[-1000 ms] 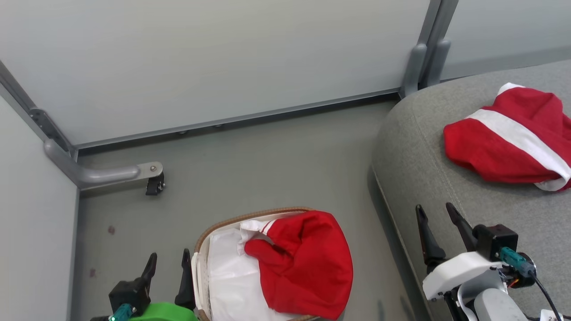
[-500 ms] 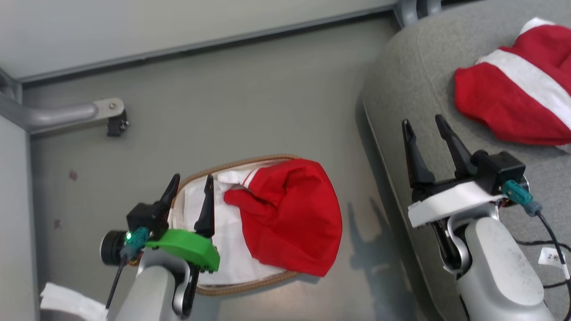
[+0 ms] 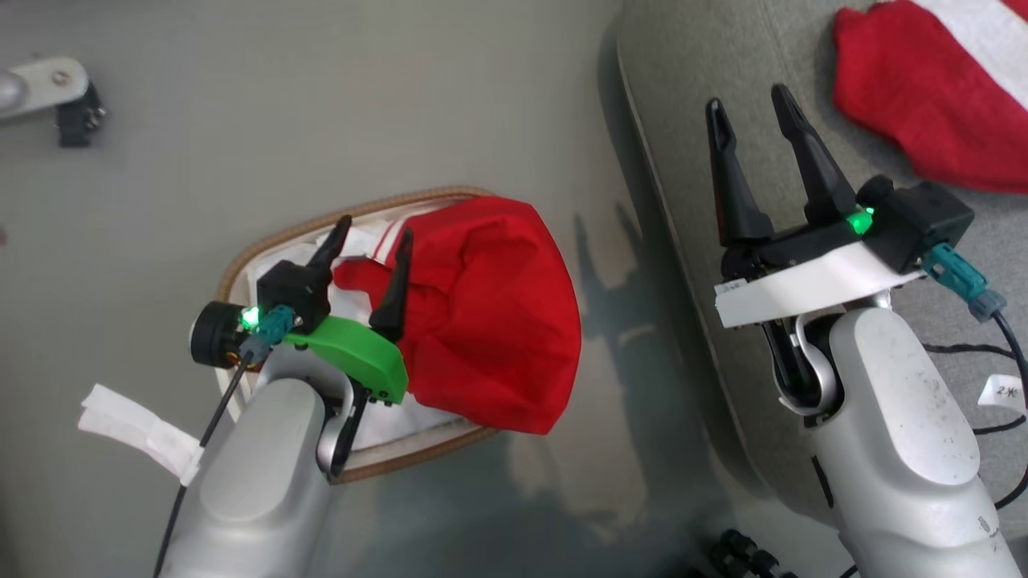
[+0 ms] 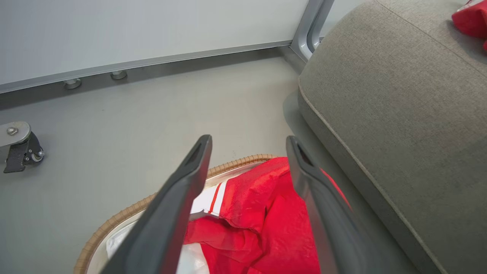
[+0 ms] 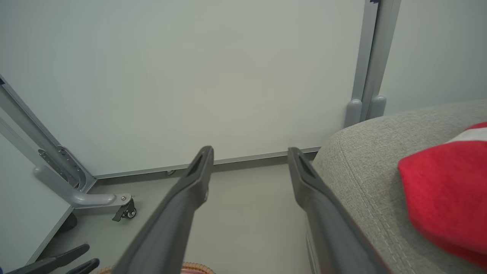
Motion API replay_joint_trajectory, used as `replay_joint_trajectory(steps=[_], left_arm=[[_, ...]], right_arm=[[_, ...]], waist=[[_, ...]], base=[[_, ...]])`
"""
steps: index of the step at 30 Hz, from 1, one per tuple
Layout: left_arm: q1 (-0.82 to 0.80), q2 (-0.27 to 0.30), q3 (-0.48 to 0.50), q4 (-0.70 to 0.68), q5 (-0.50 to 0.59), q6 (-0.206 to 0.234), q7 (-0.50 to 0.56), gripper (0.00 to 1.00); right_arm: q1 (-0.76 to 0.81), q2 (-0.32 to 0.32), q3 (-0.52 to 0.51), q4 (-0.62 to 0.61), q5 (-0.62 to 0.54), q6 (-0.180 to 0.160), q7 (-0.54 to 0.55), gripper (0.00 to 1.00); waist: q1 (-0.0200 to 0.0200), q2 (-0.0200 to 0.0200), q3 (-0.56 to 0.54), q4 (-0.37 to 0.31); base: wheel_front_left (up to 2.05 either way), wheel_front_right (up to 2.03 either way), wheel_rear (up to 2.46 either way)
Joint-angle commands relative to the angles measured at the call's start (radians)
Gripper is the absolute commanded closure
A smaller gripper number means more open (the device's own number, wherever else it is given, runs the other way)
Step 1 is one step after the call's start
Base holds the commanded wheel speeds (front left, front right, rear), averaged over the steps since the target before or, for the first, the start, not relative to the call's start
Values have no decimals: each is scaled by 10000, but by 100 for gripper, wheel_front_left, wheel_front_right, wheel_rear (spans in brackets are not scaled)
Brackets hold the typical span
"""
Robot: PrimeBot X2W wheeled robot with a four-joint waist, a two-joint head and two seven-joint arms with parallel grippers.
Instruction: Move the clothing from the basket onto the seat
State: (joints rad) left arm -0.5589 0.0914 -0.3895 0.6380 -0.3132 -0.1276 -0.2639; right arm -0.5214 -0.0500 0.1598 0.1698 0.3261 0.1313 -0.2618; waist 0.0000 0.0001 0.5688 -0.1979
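**Head view.** Progress, judged from how things lie: one of two items is delivered.
- Placed garment: red with a white band, lying on the seat.
- Remaining garment: heaped in the basket and spilling over its right rim, on top of a white sheet.
- Left gripper: fingers spread and holding nothing, poised over the basket's left half. Its right-hand finger is at the garment's left edge; whether it touches cannot be told.
- Right gripper: fingers spread and empty, above the seat's edge, near the placed garment but apart from it.

**Left wrist view.**
- Left gripper: fingers parted.
- Remaining garment: below and between the two fingers, bunched more toward the right one, not yet grasped.

**Right wrist view.**
- Right gripper: fingers apart, with bare floor and wall between them.
- Placed garment: off to the right, on the seat.

**Outstanding, by estimate:** close on the remaining garment, lift it clear of the basket and carry it to the seat.
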Motion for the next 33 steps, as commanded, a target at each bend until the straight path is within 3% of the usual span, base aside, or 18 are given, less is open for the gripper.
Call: replay_joint_trajectory(steps=[1,19,33], left_arm=[[-340,181,-68,138,-73,-48,-8,0],[-2816,1415,-2024,2364,56,-51,-8,0],[-4236,1269,-3511,4697,89,-44,5,0]], right_arm=[[-191,-22,55,-100,72,-10,-48,0],[-1115,-21,559,-951,623,-10,-48,0],[-1137,-24,606,-1343,581,-10,-48,0]], waist=[[0,-1,1055,-674],[0,-1,3032,-1463],[0,-1,3504,-1430]], base=[[0,0,0],[0,0,0],[0,0,0]])
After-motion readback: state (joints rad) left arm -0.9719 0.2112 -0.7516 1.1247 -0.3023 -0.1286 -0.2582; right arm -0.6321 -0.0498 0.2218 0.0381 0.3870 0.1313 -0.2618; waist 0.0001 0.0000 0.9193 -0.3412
